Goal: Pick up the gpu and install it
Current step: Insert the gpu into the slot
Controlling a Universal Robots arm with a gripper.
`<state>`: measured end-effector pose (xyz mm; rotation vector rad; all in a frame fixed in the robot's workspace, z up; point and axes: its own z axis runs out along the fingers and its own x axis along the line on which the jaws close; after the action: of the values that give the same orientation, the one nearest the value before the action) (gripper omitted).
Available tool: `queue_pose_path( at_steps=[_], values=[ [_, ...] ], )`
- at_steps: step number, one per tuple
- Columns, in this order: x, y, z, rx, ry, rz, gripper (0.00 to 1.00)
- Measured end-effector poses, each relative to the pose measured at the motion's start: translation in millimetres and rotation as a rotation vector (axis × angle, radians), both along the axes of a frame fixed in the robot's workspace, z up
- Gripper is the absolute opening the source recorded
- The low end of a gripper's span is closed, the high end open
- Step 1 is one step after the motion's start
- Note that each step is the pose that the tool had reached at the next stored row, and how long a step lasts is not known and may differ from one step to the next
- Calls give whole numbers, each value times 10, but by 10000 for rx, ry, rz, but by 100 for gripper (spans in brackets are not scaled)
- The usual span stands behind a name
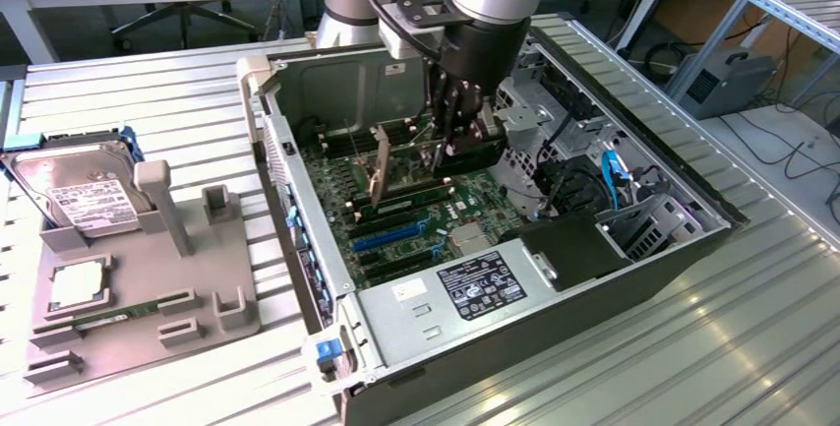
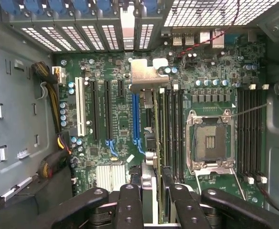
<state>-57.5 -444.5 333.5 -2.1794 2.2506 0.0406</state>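
The graphics card (image 1: pixel 378 165) is held on edge inside the open computer case (image 1: pixel 577 313), above the green motherboard (image 1: pixel 400 224) and over the long expansion slots. In the wrist view the card (image 2: pixel 154 121) is seen edge-on, running away from the camera, with its silvery metal bracket (image 2: pixel 143 75) at the far end, toward the slotted rear wall of the case; it hangs just beside the blue slot (image 2: pixel 136 121) (whether it touches the slot cannot be told). The gripper (image 1: pixel 453 146) is lowered into the case from above, and its jaws are partly closed, clamped on the near edge of the card; the dark fingers (image 2: pixel 129 202) are seen on either side of that edge.

Beside the card, the empty processor socket (image 2: pixel 210 138) is flanked by rows of memory slots, and a white slot (image 2: pixel 81 107) lies further out among the black ones. A black cover (image 1: pixel 575 247) and a labelled silver power supply (image 1: pixel 453 293) are seen at the near end of the case.

The case rests on a ribbed metal bench (image 1: pixel 735 347). Toward the bench edge at the exterior view's left, a grey holder tray (image 1: pixel 132 293) is placed, carrying a hard drive (image 1: pixel 77 190) with a white label, a processor (image 1: pixel 77 283) and a small green memory stick (image 1: pixel 112 316).
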Motion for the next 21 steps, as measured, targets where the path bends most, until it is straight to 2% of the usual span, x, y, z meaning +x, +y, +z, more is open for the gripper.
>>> queue_pose_path(
  at_steps=[21],
  values=[
    [-33, -37, -12, 0, 0, 0, 27]
  ],
)
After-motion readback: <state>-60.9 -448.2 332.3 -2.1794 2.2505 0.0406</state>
